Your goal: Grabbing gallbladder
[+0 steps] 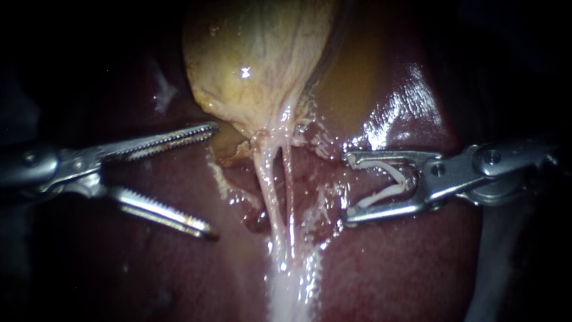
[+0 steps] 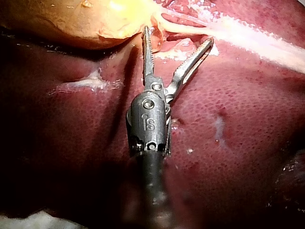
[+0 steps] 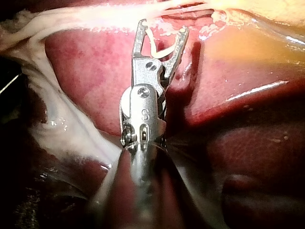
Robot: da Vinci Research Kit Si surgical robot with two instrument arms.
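Where pale tubes point(image 1: 269, 191) run over the liver point(image 1: 405, 262), the left instrument point(image 1: 213, 180) gapes wide beside them and the right instrument point(image 1: 348, 188) holds a white clip point(image 1: 400, 174) between both jaws. Beyond, the gallbladder point(image 1: 256, 65) lies ungrasped.

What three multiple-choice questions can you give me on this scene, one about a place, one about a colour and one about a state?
1. The left instrument's jaws are: A open; B shut and empty; C shut on tissue.
2. The gallbladder looks: A blue; B pale yellow; C black.
3. The white clip sits: A in the left instrument's jaws; B on the gallbladder; C in the right instrument's jaws.
Answers: 1 A, a wide gap shows and nothing is gripped; 2 B, its surface is yellowish tan; 3 C, it spans from one jaw to the other.
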